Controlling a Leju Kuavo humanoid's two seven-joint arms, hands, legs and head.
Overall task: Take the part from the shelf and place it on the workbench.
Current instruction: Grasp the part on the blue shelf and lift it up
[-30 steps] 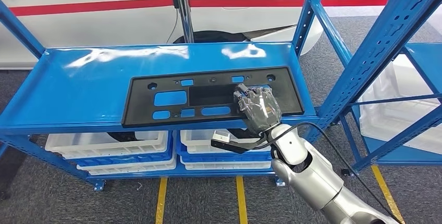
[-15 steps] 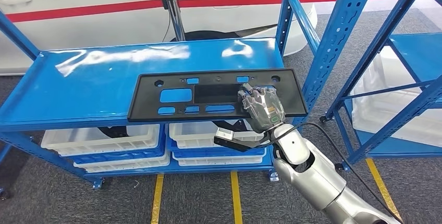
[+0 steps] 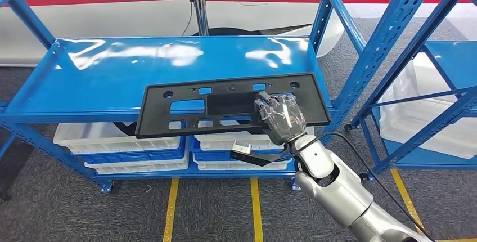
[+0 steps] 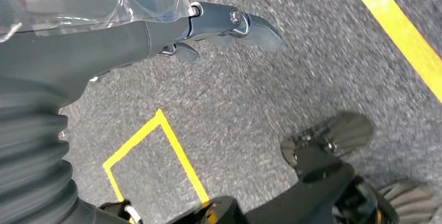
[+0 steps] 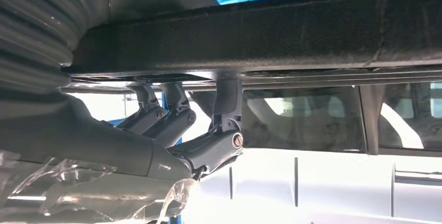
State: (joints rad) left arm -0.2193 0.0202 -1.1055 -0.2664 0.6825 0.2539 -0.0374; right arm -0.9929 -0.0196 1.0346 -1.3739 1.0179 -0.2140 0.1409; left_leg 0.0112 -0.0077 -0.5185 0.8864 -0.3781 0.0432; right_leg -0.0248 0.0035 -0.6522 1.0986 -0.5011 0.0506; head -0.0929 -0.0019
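Right hand point(image 3: 283, 119) grips the black part point(image 3: 225, 104) at its near edge, toward the end closest to the blue upright post point(image 3: 332, 14). In the right wrist view the fingers point(image 5: 219, 130) curl over the part's top face while the thumb sits underneath, so they are pinching the panel's edge.

Part location: over the front lip of the blue shelf point(image 3: 101, 79). The near edge overhangs the lip, with white bins point(image 3: 118, 143) showing through its lower cutouts. Cannot tell whether the far edge is touching the shelf surface or just clear of it.

Left hand point(image 4: 208, 26) hangs over grey carpet beside a yellow floor line point(image 4: 172, 146). It holds nothing. Visible fingers look loosely extended, but the view is partial, so cannot tell their state for sure.

Progress, judged: grasp done, part partly drawn off the shelf. Left to do: clear the part fully from the shelf, carry it over, set it on the counter. Counter placement not started.
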